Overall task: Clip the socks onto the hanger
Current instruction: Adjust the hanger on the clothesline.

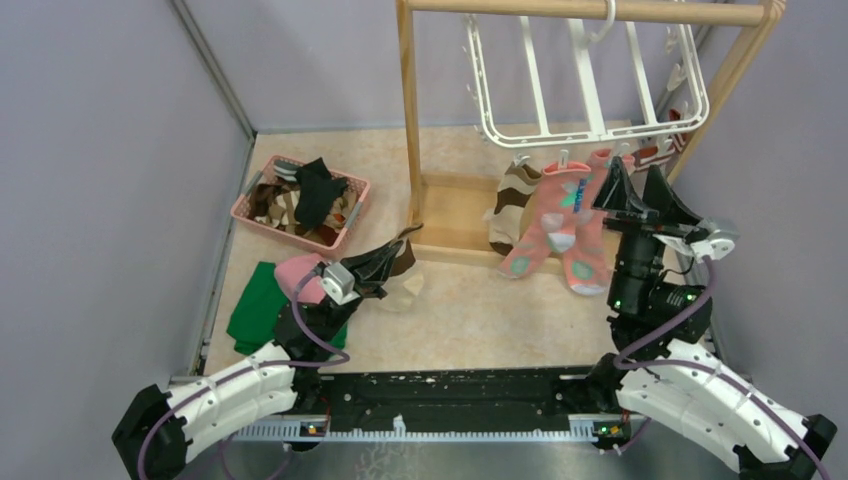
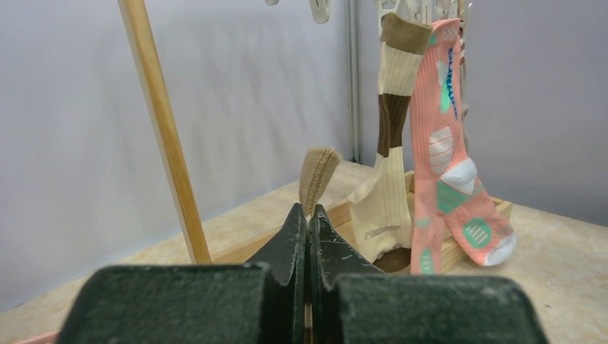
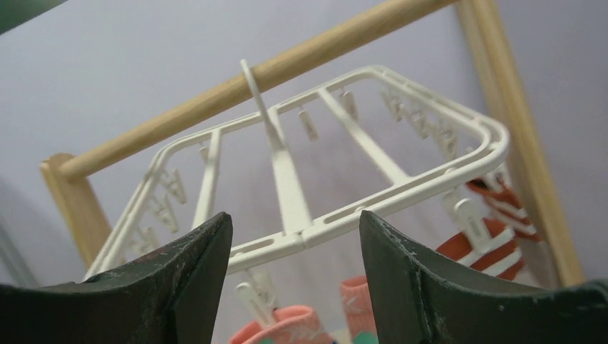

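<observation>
You have at least three socks hung in the upper right of the overhead view: a brown-cream striped sock (image 1: pixel 513 205) and two pink socks (image 1: pixel 560 225) dangle from the hanger (image 1: pixel 590 130). Your left gripper (image 1: pixel 385 262), at frame centre, is pinched tight on a tan-cuffed sock (image 2: pixel 317 172). Your right gripper (image 1: pixel 640 192) stands open and empty beneath the hanger. More socks wait in the basket (image 1: pixel 357 212), middle left.

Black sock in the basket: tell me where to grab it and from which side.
Probably pinch the black sock at its far end, coming down from above: it lies draped atop the pile, and the basket walls block sideways approach.
</observation>
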Available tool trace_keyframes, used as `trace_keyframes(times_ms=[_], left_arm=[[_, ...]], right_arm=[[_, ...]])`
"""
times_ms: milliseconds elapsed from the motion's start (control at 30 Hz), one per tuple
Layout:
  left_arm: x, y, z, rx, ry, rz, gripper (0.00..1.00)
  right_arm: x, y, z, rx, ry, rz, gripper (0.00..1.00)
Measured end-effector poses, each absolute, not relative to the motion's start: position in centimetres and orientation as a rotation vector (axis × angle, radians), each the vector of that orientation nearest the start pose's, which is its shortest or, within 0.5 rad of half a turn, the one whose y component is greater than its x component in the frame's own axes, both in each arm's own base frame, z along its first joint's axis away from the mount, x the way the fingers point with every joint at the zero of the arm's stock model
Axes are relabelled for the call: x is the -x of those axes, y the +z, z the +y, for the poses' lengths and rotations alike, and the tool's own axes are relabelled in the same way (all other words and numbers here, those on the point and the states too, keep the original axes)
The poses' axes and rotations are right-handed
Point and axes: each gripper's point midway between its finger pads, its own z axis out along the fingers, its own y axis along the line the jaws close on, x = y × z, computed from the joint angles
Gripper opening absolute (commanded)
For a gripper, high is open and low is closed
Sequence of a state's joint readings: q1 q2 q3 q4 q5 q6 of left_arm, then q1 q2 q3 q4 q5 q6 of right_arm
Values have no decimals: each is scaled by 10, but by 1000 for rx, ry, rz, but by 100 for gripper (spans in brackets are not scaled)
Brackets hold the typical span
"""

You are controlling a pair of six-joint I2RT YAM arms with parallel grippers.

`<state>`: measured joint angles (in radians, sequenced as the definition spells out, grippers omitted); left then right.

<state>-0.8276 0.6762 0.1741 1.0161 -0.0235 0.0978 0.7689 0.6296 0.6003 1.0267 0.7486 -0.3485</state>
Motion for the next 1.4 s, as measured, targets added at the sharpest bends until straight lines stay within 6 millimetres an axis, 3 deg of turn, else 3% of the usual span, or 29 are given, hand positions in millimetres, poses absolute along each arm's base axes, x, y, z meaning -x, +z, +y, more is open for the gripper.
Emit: trace_keyframes(times_ms=[233, 500, 633, 867, 1000, 1200, 1400], left_arm=[[-204, 302, -212, -463, -655, 966, 0], [-199, 307, -212, -467, -678, 947, 0], [-198, 308, -212, -467, -682, 940, 0], [-197, 309, -212, -468, -684, 937, 0], [-197, 309, -212, -468, -684, 936, 0], [-196, 310, -211, -466, -685, 932, 0], [-196, 311, -211, -465, -685, 931, 0]], right_arm=[[-230, 471, 71, -382, 530, 916, 61], [-261, 452, 105, -588, 776, 1029, 60], [-273, 438, 99, -697, 802, 1046, 57], [-284, 441, 71, -812, 840, 962, 53], [-303, 435, 65, -843, 879, 959, 51], [-333, 419, 80, -856, 965, 1025, 48], [-343, 420, 96, -838, 1053, 1049, 31]])
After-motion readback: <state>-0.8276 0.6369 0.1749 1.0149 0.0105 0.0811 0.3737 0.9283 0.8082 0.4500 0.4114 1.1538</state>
